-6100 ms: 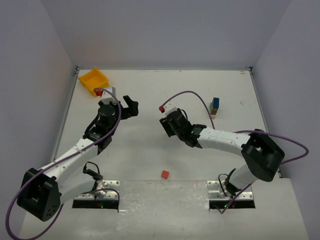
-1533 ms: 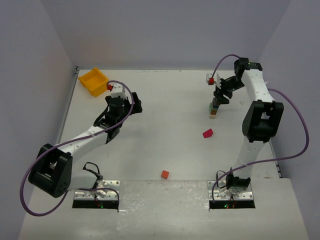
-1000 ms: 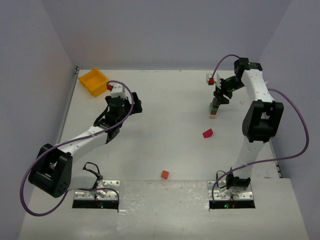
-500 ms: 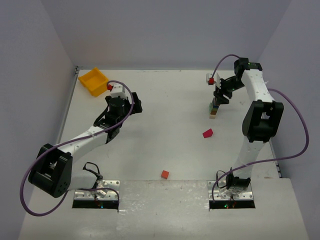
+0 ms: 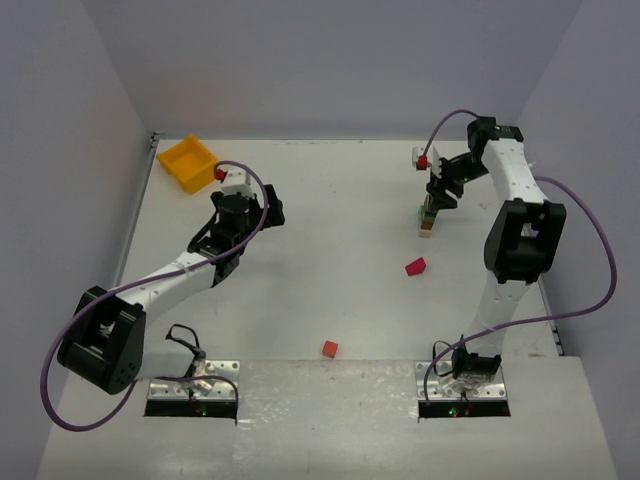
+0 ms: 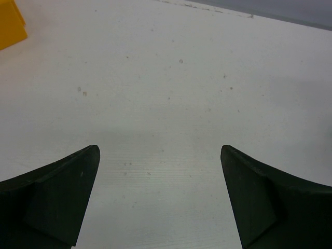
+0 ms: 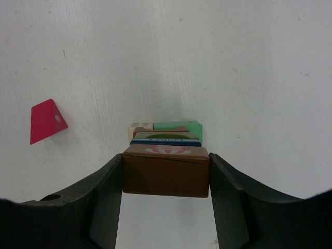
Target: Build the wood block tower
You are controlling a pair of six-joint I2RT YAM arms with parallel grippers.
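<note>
Magenta block (image 5: 415, 266) 1; orange-red block (image 5: 329, 348) 1; tower (image 5: 426, 226) 1; bin (image 5: 188, 162) 1

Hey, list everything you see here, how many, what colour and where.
wood block tower: one, multicoloured, far right side.
brown block: one, brown, gripped over the tower.
magenta block: one, magenta, loose, nearer than the tower.
orange-red block: one, orange-red, near edge, centre.
yellow bin: one, yellow, far left corner.
table: one, white.
left hand: one, black, open, empty.
right hand: one, black, shut on the brown block.
</note>
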